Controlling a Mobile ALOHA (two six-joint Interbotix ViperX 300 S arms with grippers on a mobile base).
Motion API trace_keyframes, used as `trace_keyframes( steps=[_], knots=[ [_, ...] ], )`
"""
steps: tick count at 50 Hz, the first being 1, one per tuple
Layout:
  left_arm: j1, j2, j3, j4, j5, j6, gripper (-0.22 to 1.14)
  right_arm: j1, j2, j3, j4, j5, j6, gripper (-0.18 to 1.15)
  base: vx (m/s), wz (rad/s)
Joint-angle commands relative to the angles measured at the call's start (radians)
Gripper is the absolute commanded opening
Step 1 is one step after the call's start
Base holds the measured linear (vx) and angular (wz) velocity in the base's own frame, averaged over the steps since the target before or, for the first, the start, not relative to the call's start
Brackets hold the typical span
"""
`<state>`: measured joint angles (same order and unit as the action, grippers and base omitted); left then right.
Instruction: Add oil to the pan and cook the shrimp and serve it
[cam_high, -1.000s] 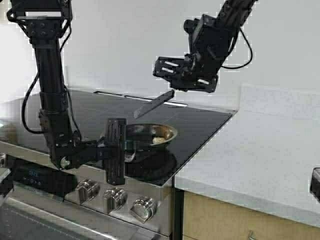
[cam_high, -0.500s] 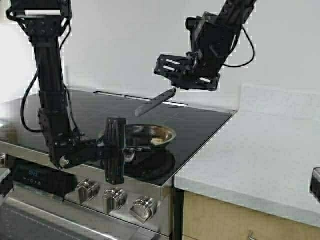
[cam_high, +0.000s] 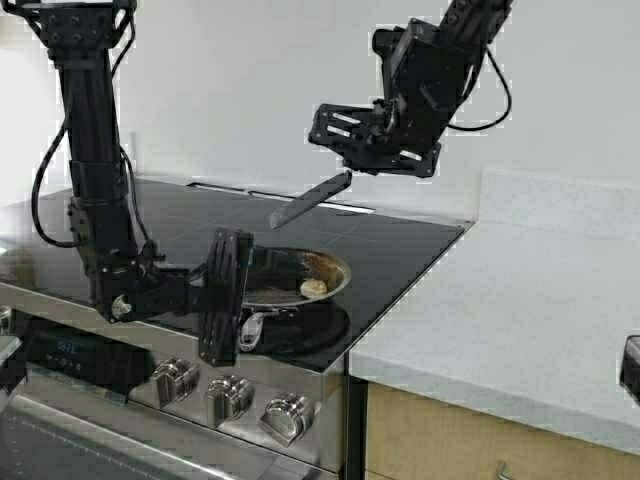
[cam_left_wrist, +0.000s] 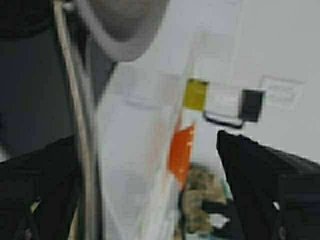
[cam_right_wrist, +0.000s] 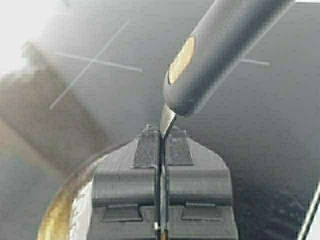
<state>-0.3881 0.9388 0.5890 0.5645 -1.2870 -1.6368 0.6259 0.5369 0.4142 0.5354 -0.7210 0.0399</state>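
Overhead, the pan (cam_high: 296, 278) sits at the front right of the black cooktop (cam_high: 400, 245), flat, with its open side facing up. The left gripper (cam_high: 232, 297) is at its near left side; its fingers are open at the pan's handle. The shrimp (cam_high: 314, 288) lies low inside the pan, against the right wall. Above, the right gripper (cam_high: 352, 168) holds a spatula (cam_high: 309, 201) whose long axis slants down and to the left, the tip hanging above the pan, apart from it.

From the left wrist, the view is blurred, but the fingers are spread wide apart.

From the right wrist, the fingers (cam_right_wrist: 147, 150) are pressed together on the spatula's (cam_right_wrist: 220, 50) thin blade, the grey handle pointing away; the pan's rim (cam_right_wrist: 55, 220) curves below.
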Motion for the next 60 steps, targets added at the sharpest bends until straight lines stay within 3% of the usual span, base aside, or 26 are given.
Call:
trace_keyframes(
  steps=[1, 15, 25, 37, 46, 53, 60],
  knots=[
    [0.006, -0.063, 0.026, -0.002, 0.031, 0.044, 1.03, 0.002, -0.055, -0.002, -0.003, -0.018, 0.002, 0.08, 0.0, 0.0],
    [0.098, -0.167, 0.152, 0.009, 0.067, 0.158, 1.03, 0.002, -0.055, 0.014, 0.006, -0.025, 0.002, 0.08, 0.0, 0.0],
    [0.184, -0.304, 0.273, 0.1, 0.161, 0.25, 1.02, 0.002, -0.055, 0.018, 0.015, -0.025, 0.002, 0.08, 0.0, 0.0],
    [0.21, -0.584, 0.357, 0.11, 0.466, 0.426, 1.02, -0.009, -0.043, 0.017, 0.018, -0.017, 0.002, 0.08, 0.0, 0.0],
    [0.21, -0.81, 0.351, 0.189, 0.736, 0.456, 0.99, -0.021, -0.037, 0.018, 0.046, -0.014, 0.0, 0.08, 0.0, 0.0],
    [0.212, -0.925, 0.337, 0.229, 0.877, 0.456, 0.86, -0.026, -0.037, 0.018, 0.046, -0.003, -0.002, 0.08, 0.0, 0.0],
    [0.21, -0.991, 0.339, 0.267, 0.927, 0.456, 0.52, -0.025, -0.037, 0.02, 0.046, 0.011, -0.002, 0.08, 0.0, 0.0]
  ],
)
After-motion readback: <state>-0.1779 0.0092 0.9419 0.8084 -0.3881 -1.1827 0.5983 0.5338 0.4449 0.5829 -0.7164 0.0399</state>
